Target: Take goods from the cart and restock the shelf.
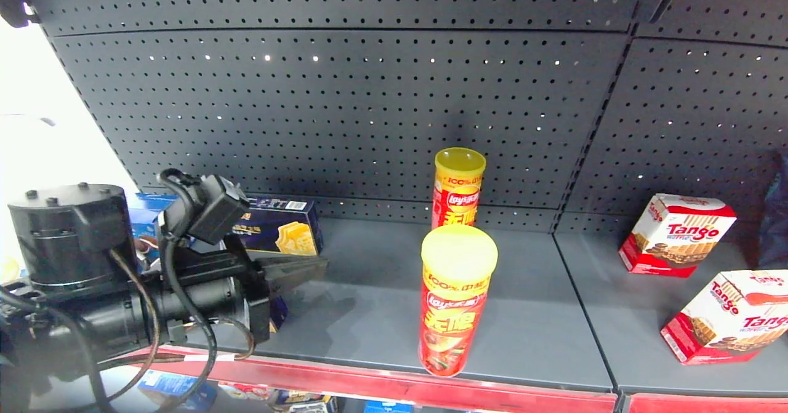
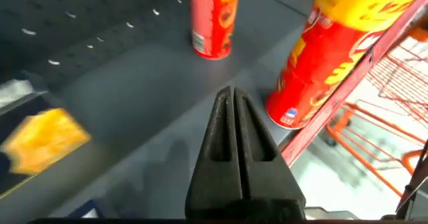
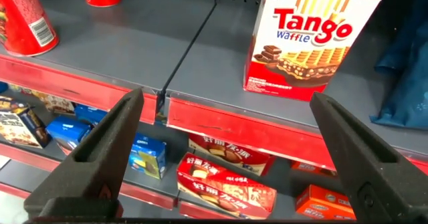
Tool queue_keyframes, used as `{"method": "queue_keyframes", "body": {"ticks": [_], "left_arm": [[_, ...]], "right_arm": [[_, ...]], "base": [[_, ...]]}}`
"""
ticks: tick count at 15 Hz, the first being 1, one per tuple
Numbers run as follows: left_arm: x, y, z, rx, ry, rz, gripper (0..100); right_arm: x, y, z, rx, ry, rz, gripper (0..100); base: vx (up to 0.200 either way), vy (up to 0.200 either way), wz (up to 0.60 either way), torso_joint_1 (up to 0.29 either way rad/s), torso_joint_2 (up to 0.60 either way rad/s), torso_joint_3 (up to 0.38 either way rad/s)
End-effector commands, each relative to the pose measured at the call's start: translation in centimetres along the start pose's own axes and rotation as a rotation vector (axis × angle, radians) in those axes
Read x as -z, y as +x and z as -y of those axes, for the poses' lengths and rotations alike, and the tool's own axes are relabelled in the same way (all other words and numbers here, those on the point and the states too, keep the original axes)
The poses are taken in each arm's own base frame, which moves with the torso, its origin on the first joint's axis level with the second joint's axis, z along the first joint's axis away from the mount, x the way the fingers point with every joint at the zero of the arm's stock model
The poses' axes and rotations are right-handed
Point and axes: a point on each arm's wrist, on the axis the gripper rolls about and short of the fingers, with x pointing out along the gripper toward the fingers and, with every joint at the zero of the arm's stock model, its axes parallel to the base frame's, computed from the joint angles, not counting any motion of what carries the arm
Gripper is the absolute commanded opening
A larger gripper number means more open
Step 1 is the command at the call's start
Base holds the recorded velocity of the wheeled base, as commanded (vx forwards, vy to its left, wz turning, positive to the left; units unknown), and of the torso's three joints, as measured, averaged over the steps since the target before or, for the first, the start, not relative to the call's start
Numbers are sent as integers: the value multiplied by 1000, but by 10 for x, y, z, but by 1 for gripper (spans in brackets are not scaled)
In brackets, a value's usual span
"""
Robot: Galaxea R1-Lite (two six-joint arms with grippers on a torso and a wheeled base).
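Front chip can (image 1: 457, 299) stands at the shelf (image 1: 369, 302) lip, a 2nd can (image 1: 458, 185) at its 12 o'clock. Left gripper (image 1: 320, 267), pinched together and empty, sits at its 9 o'clock; right gripper (image 3: 227, 97) gapes. Seemingly between placements: fetch from the cart (image 2: 348, 125) next.

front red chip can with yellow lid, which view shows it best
Head view: the tall red chip can with yellow lid stands whole on the grey shelf. Left wrist view has its body, top cropped; right wrist view, just its lower part.
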Motion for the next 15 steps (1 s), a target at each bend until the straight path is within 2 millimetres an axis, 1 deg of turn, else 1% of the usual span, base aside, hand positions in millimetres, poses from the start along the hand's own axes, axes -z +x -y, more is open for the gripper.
{"method": "queue_keyframes", "body": {"ticks": [1, 4, 6, 9, 10, 11, 13, 15], "left_arm": [[16, 16, -3, 20, -35, -68, 0], [26, 19, 4, 54, -46, -103, 0], [31, 26, 12, 76, -42, -126, 0], [39, 55, 12, 22, 2, -81, 0], [41, 60, 11, 7, 12, -64, 0], [45, 62, 10, -18, 13, -39, 0], [56, 55, 14, -15, -26, -74, 0], [60, 53, 19, 0, -31, -88, 0]], "right_arm": [[0, 0, 0, 0, -1, -4, 100], [0, 0, 0, 0, -1, -4, 100], [0, 0, 0, 2, -1, -4, 100], [0, 0, 0, 0, -2, -4, 100], [0, 0, 0, 0, -1, -4, 100], [0, 0, 0, 2, -2, -4, 100], [0, 0, 0, 3, -2, -4, 100], [0, 0, 0, 9, -3, -5, 100]], "base": [[0, 0, 0, 0, 0, 0], [0, 0, 0, 0, 0, 0], [0, 0, 0, 0, 0, 0], [0, 0, 0, 0, 0, 0], [0, 0, 0, 0, 0, 0], [0, 0, 0, 0, 0, 0], [0, 0, 0, 0, 0, 0], [0, 0, 0, 0, 0, 0]]}}
